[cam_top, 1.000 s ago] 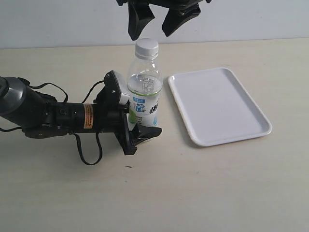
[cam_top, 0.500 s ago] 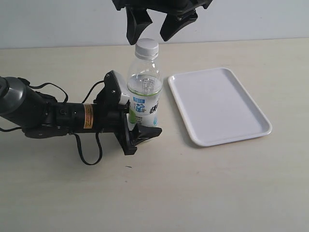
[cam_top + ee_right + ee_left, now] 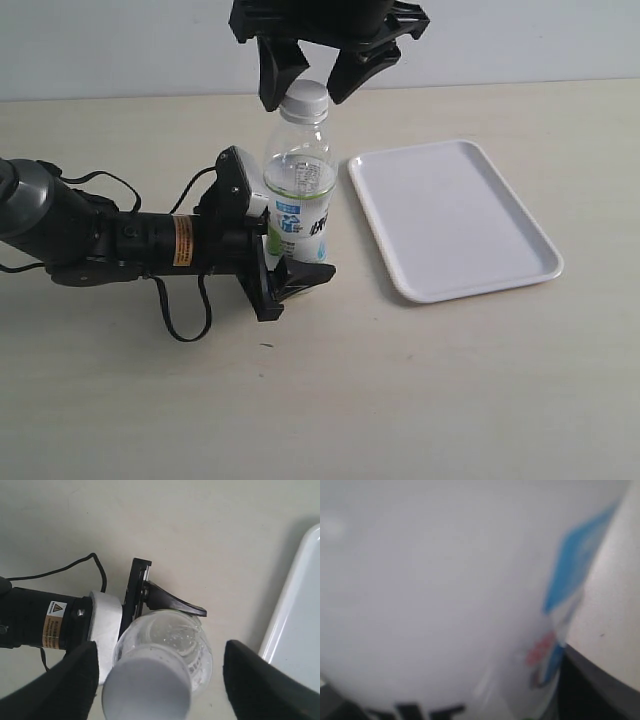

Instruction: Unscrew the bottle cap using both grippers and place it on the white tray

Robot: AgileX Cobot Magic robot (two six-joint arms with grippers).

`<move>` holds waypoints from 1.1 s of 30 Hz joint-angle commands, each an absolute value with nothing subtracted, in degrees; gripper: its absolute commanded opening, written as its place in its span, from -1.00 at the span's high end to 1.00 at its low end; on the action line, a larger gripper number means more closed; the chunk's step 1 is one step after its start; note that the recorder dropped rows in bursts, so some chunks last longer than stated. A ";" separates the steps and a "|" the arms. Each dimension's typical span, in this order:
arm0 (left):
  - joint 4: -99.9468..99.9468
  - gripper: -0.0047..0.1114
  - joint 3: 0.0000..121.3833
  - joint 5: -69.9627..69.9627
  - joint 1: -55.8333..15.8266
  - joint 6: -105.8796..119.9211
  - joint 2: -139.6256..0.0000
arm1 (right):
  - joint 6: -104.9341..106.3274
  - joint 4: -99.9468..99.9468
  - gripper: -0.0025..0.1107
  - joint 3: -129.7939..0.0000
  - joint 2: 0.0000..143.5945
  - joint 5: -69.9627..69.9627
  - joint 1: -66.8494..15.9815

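Observation:
The clear bottle (image 3: 299,190) stands upright on the table with its white label low on its body, and the white bottle cap (image 3: 304,97) sits screwed on its neck. My left gripper (image 3: 285,262), the one with the orange label band, is shut on the bottle's labelled lower part; the label (image 3: 470,605) fills the left wrist view, blurred. My right gripper (image 3: 312,82) hangs open over the top, one finger on each side of the cap and apart from it. From above, the cap (image 3: 147,690) lies between the two black fingers (image 3: 75,685). The white tray (image 3: 450,215) lies empty to the right.
The left arm (image 3: 90,235) lies low across the table's left with a loose cable (image 3: 180,320) looping toward the front. The tray's rim (image 3: 295,590) shows beside the bottle in the right wrist view. Bare beige tabletop (image 3: 400,400) stretches in front.
My right gripper has come down from above the bottle until its open fingers flank the cap. The left gripper and bottle have not moved.

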State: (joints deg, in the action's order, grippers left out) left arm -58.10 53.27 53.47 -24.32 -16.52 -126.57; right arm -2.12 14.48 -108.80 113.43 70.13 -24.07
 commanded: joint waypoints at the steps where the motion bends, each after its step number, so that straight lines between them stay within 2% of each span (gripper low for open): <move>1: -57.82 0.92 53.49 54.83 -24.62 -16.83 -125.68 | -1.60 15.03 -0.24 -109.07 113.34 69.96 -24.02; 5: -57.82 0.92 53.49 54.83 -24.62 -16.83 -125.68 | -1.60 15.03 -0.23 -109.07 113.34 69.96 -24.02; 10: -57.82 0.92 53.49 54.83 -24.62 -16.83 -125.68 | -1.60 15.03 -0.11 -109.07 113.34 69.96 -24.02; 16: -57.82 0.92 53.49 54.89 -24.62 -16.73 -125.68 | -1.60 15.03 -0.12 -109.07 113.14 69.96 -24.02; 21: -57.82 0.92 53.49 54.89 -24.62 -16.73 -125.68 | -1.14 14.37 -0.23 -109.07 112.28 69.96 -24.02; 33: -57.82 0.92 53.49 54.89 -24.62 -16.73 -125.68 | 0.00 15.55 -0.23 -108.93 111.13 69.96 -24.02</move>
